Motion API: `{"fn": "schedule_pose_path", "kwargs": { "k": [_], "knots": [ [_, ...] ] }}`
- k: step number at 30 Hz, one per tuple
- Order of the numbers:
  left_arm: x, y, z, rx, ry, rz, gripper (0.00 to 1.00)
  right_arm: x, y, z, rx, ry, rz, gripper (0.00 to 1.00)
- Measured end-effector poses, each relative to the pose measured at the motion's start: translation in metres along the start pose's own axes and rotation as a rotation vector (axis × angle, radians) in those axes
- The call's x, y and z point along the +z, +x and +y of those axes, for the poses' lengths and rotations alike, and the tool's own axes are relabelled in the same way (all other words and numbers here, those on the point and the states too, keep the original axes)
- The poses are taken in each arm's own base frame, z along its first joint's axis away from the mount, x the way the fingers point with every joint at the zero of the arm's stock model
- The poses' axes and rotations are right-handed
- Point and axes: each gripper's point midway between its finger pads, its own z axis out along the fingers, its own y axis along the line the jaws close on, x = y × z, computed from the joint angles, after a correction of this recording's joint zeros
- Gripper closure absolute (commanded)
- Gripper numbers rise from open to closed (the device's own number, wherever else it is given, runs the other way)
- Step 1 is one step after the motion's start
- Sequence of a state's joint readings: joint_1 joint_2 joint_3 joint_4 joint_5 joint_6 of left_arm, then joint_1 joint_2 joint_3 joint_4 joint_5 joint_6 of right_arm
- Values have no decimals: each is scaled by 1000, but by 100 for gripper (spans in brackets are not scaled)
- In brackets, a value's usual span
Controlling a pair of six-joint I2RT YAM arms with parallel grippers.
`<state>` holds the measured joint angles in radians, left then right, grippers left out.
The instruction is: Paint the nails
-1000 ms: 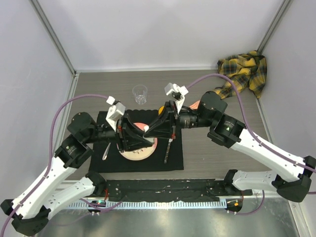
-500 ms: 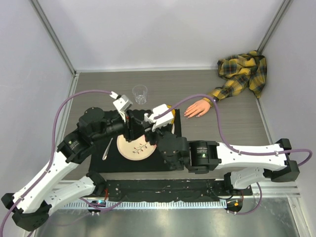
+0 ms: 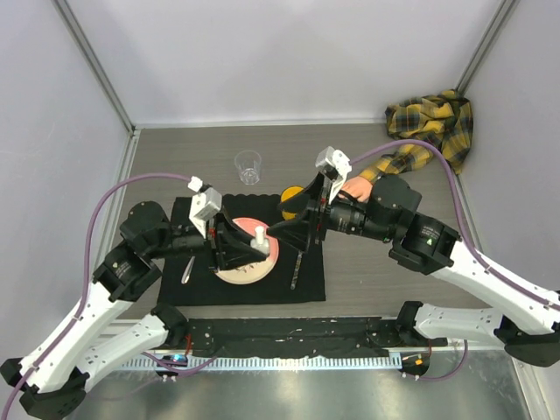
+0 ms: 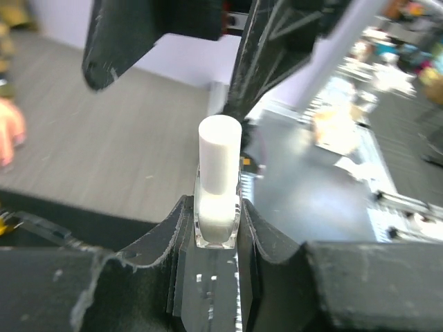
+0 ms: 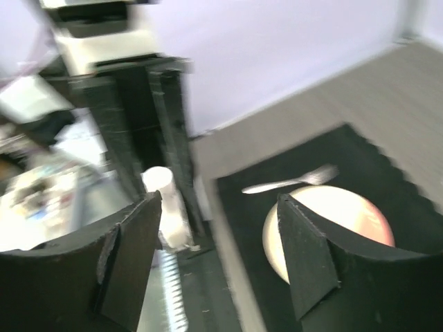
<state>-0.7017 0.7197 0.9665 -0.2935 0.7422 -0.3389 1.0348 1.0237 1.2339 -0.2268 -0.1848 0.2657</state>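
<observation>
nails: tiny, on mannequin hand (image 3: 357, 187), lying on tabletop (image 3: 201, 144) behind right pincer (image 5: 220, 207), beside its wrist, well apart from left pincer (image 4: 216, 207). can't make out nails themselves, arm covers fingertips.

my guess: hard, slick, hand light, will skid under brush. pin at wrist or plaid sleeve (image 3: 429, 127), never fingertips.

left pincer clamped on polish bottle (image 4: 219, 183), glass body, white cap on. right pincer jaws wide apart, nothing between, bottle ahead.

left wrist view shows grip close up. top view places hand. right wrist view adds fork (image 5: 287, 181).
</observation>
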Motion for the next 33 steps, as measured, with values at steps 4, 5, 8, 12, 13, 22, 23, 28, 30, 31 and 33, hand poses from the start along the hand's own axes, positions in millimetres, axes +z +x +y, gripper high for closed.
{"fn": "schedule_pose_path", "kwargs": {
  "k": [4,5,8,12,13,22,23,28,30,31,33],
  "knots": [
    [-1,-3,-24,5,135,-4,100,-2,-7,35,42,-226,3,41],
    [-1,-4,-27,10,154,-7,100,-2,-8,42,52,-276,5,45],
    [-2,-6,-34,21,195,-10,100,2,-5,58,82,-387,29,48],
    [-3,-8,-39,22,221,-12,100,8,1,65,113,-455,57,63],
    [-3,-9,-40,23,224,-13,100,9,2,67,122,-467,63,66],
    [-2,-14,-28,12,135,-38,100,11,-1,66,89,-489,40,99],
    [-1,-15,-21,5,85,-41,100,15,-1,61,76,-462,31,99],
    [-6,-20,41,-13,-288,-62,100,42,-2,18,25,-111,-11,99],
    [-11,-17,59,-20,-391,-43,100,53,1,2,-36,189,-25,99],
    [-12,-17,62,-15,-415,-32,100,54,2,0,-66,306,-35,100],
    [-12,-15,67,-7,-441,-2,100,53,5,-4,-100,502,-64,99]
  ]
}}
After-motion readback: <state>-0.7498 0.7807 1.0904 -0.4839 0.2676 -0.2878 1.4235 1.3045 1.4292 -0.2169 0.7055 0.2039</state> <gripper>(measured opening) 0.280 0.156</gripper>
